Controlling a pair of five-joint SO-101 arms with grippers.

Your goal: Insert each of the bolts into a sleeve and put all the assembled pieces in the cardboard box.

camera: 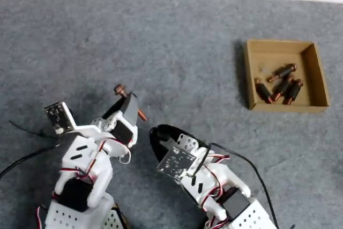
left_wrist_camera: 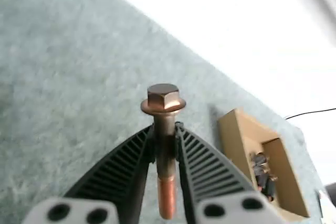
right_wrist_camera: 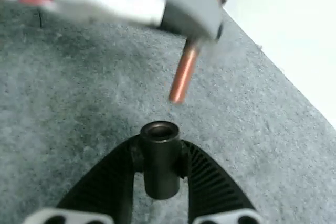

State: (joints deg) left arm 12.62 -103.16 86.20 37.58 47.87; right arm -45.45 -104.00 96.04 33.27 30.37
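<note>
Between the jaws of the left gripper [left_wrist_camera: 165,129] the bolt [left_wrist_camera: 163,99] sits clamped mid-shank, head poking out past the tips. The right gripper [right_wrist_camera: 160,142] is clenched around the sleeve [right_wrist_camera: 160,163], open bore level with its tips, bolt end near but apart. Risk (just my read): off-angle approach, tip catches the rim, something twists loose.

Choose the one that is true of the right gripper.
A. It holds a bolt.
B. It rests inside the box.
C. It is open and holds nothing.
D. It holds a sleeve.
D: the right gripper has its jaws shut on a dark sleeve with its open end showing, while the bolt is clamped in the left gripper.
</note>
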